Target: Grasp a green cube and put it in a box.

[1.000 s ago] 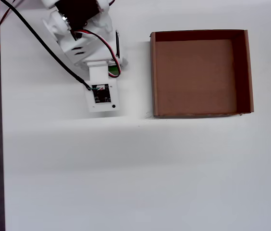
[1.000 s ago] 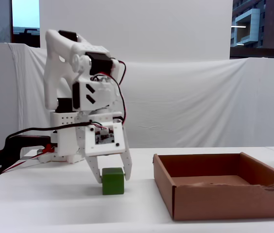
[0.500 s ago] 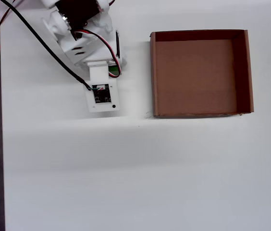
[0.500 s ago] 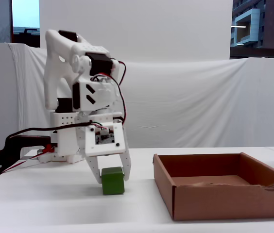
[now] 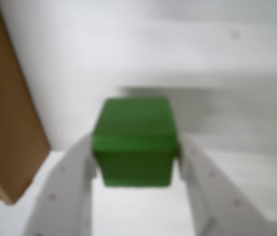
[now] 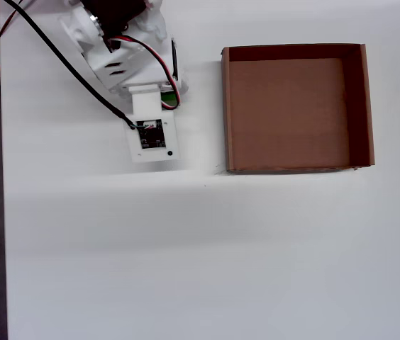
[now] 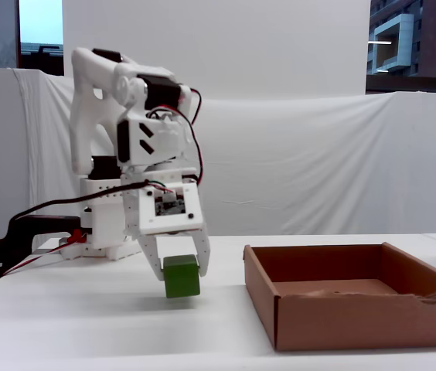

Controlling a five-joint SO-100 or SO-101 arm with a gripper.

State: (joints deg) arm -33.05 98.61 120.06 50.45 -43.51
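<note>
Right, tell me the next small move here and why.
Probably carry the green cube sideways toward the box, right in the fixed view. The gripper is shut on the cube, which seems lifted just off the table, while the box stands open and empty beside it; a little more height may help clear the wall.

Arm folded, wrist pointing down; gripper (image 7: pixel 181 272) w/ both white fingers (image 5: pixel 65 196) clamped on green cube (image 7: pixel 181 277), held off table.

Fixed view: green cube (image 7: pixel 181 277) left of box (image 7: pixel 357 303).
</note>
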